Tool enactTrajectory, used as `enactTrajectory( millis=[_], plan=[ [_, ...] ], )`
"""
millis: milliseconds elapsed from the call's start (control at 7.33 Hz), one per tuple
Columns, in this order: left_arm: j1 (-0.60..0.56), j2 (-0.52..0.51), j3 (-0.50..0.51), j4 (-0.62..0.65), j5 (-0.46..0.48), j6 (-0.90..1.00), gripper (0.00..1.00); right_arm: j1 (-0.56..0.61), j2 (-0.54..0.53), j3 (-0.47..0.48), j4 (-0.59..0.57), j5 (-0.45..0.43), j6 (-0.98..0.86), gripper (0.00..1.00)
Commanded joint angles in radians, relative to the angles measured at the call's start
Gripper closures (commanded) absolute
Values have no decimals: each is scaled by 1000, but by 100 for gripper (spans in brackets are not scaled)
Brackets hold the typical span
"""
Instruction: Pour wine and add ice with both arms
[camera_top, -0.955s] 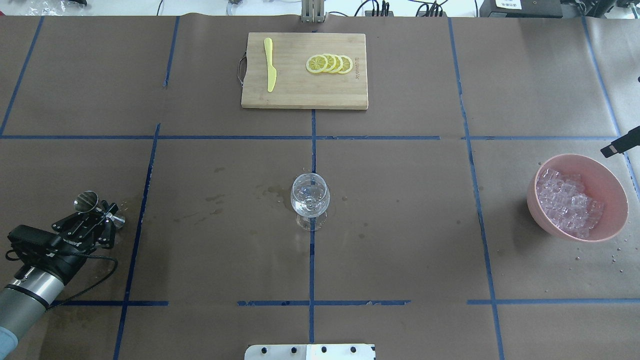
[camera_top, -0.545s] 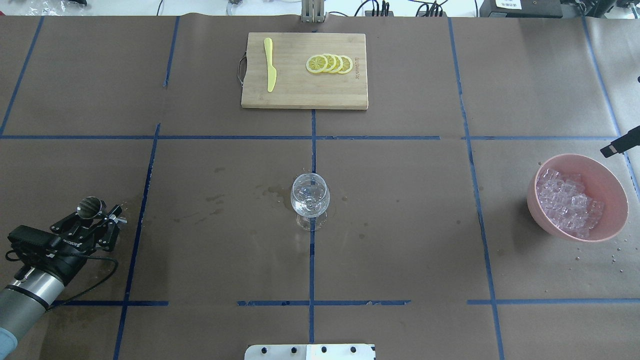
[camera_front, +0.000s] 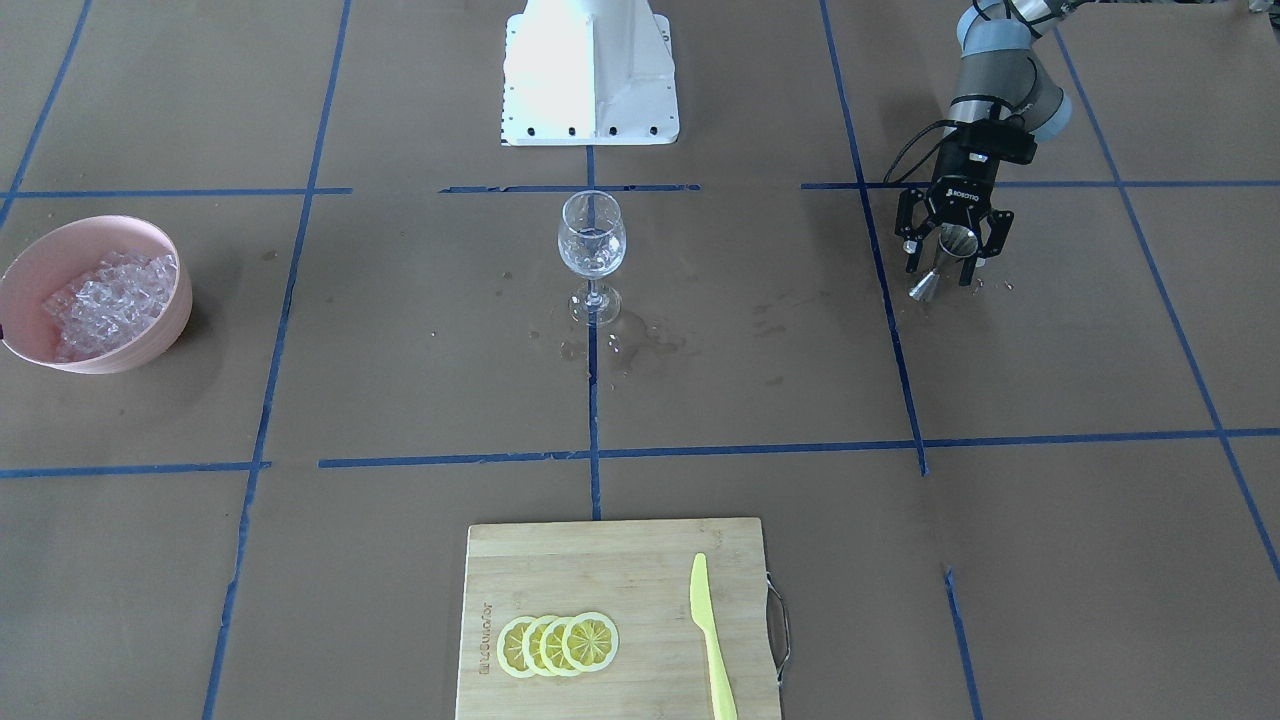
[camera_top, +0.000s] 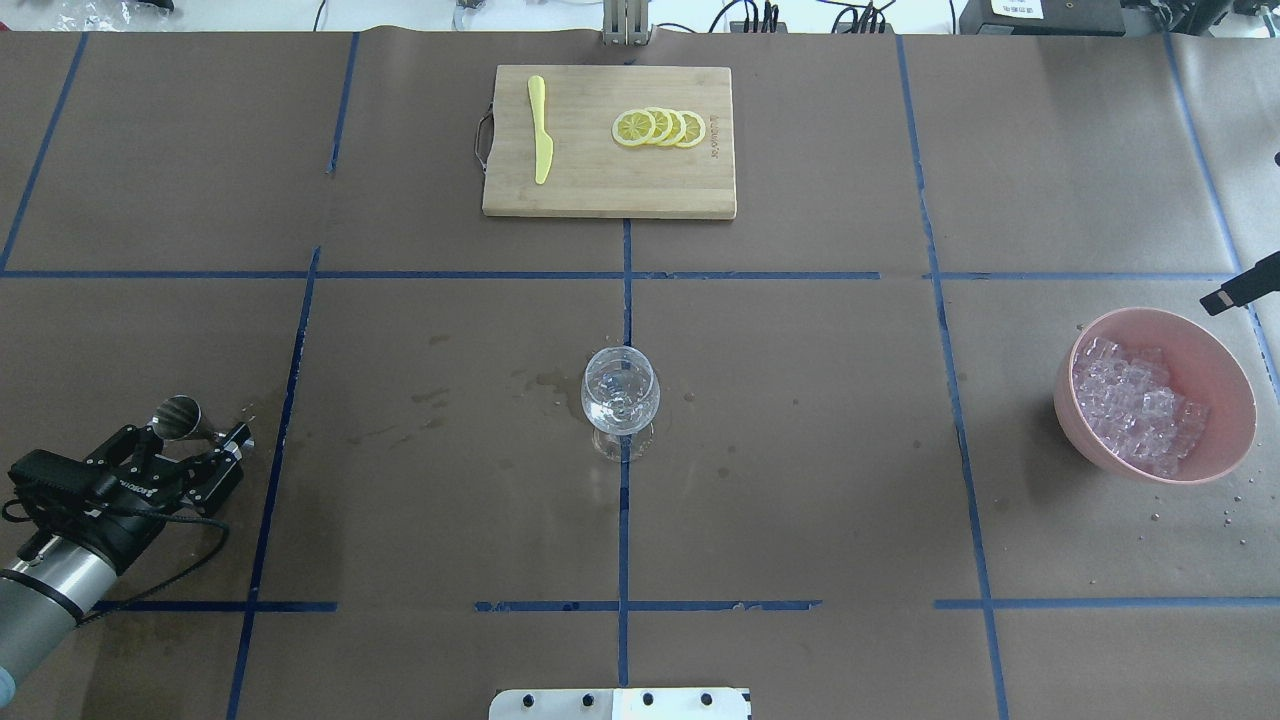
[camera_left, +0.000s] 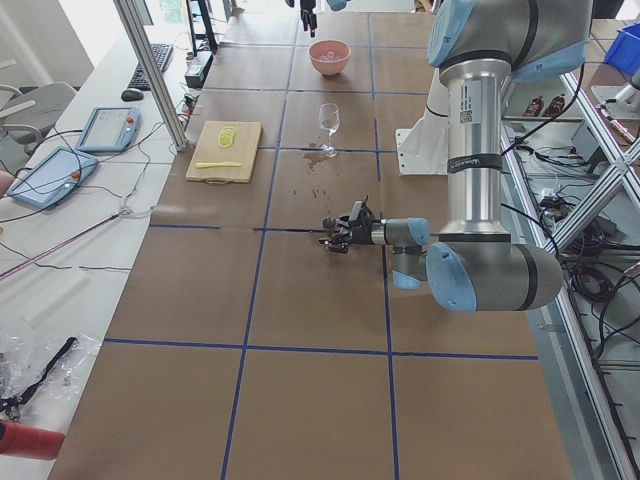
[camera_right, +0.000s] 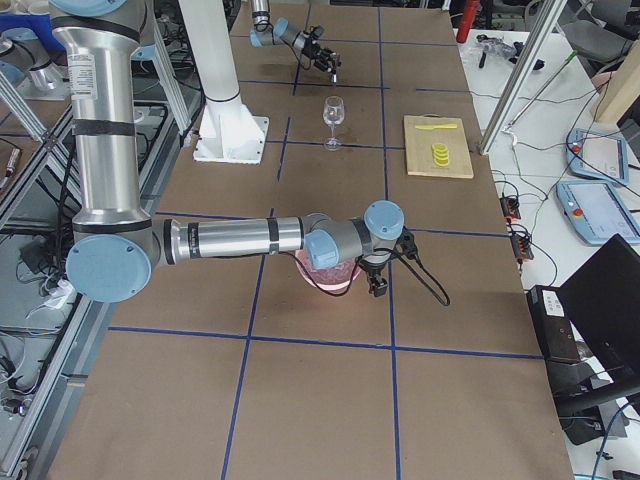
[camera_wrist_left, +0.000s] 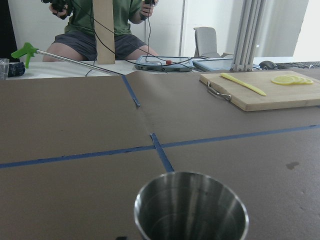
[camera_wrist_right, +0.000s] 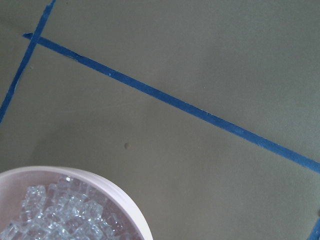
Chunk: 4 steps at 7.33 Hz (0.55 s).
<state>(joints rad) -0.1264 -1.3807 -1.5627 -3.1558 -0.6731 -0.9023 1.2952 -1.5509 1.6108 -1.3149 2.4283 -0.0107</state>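
Tabletop (camera_top: 800, 500): covered in brown paper, marked off by blue tape lines.
Centre: a clear wine glass (camera_top: 620, 400) stood upright amid damp stains.
Far edge: a wooden cutting board (camera_top: 609, 180).
Right side: a pink bowl (camera_top: 1225, 370).
Left side: a steel jigger (camera_front: 932, 275).

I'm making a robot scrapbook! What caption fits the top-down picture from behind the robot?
Left gripper beside a small steel measuring cup, clear stemmed wine glass mid-table, pink bowl of ice waiting.
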Motion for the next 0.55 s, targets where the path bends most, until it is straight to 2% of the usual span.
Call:
enactTrajectory(
  millis=[0, 136, 273, 409],
  plan=[
    [-2, 72, -46, 13, -125, 28, 1, 1, 0, 1, -1, 0, 0, 0],
    [-5, 133, -116, 54, -223, 28, 0, -1, 0, 1, -1, 0, 8, 0],
    [-12, 208, -202, 106, -350, 28, 0, -2, 5, 6, 2, 0, 108, 0],
    [-15, 251, -244, 114, -453, 28, 0, -10, 18, 12, 3, 0, 170, 0]
  ],
)
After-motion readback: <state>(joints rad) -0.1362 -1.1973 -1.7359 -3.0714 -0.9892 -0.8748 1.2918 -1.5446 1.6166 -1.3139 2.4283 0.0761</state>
